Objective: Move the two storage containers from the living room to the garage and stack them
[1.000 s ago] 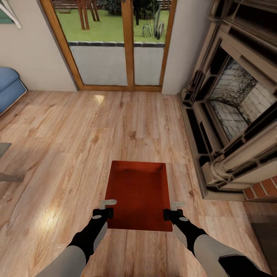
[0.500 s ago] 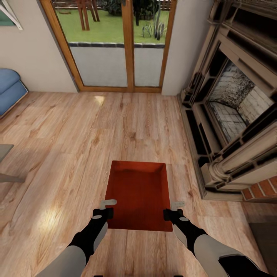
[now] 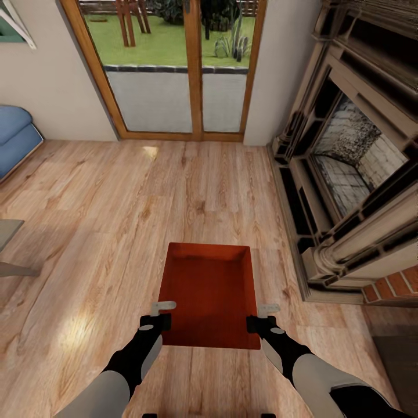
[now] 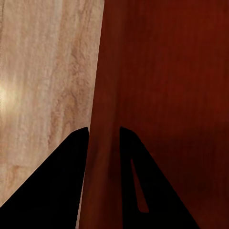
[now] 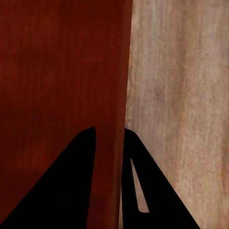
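Note:
One orange-red storage container (image 3: 210, 293) hangs in front of me above the light wood-plank floor, held by both arms. My left gripper (image 3: 161, 314) is shut on its left wall, which runs between the two dark fingers (image 4: 67, 186) in the left wrist view (image 4: 102, 143). My right gripper (image 3: 260, 318) is shut on the right wall (image 5: 112, 143), one finger (image 5: 71, 181) inside the bin and one outside. The bin's inside (image 4: 171, 86) looks bare. The other container is out of view.
A brick-and-carved-stone fireplace (image 3: 348, 174) stands close on the right. Wood-framed glass doors (image 3: 174, 69) are straight ahead, a blue sofa (image 3: 14, 139) at the far left, and a grey furniture edge (image 3: 8, 249) at the left border. Wood floor (image 3: 145, 191) lies ahead.
The whole picture has slid slightly, with the room's features drifting a little down and inward, so the camera has moved. The container and both grippers keep their places in the view.

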Tool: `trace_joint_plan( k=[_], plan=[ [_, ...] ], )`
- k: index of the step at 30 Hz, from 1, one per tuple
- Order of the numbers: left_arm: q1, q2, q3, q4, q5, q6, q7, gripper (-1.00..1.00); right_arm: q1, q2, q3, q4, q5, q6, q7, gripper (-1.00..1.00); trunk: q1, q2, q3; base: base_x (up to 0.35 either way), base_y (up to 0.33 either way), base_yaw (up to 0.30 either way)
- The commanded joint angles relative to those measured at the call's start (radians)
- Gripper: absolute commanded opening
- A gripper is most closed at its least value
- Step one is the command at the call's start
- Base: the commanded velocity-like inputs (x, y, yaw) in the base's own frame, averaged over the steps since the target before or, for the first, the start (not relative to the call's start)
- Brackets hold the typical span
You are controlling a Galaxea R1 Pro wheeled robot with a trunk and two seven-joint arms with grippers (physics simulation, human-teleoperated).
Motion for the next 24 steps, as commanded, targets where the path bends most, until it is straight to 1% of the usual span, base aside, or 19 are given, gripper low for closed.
trace_joint_plan(
  k=[1, 18, 24],
  plan=[
    [0.001, 0.006, -0.004, 0.002, 0.0, 0.008, 0.014, -1.0, -0.001, -0.001, 0.003, -0.002, 0.001, -0.039, -0.007, -1.0, -0.004, 0.007, 0.003, 0.0, 0.0, 0.0],
    [0.001, 0.006, -0.004, 0.005, 0.001, 0.008, 0.014, -1.0, -0.001, -0.002, 0.003, -0.002, 0.001, -0.04, -0.006, -1.0, -0.069, 0.126, 0.056, 0.0, 0.0, 0.0],
    [0.001, 0.007, -0.003, 0.005, 0.002, 0.008, 0.014, -1.0, -0.001, 0.002, 0.004, -0.003, 0.003, -0.037, -0.003, -1.0, -0.092, 0.168, 0.075, 0.0, 0.0, 0.0]
  ],
)
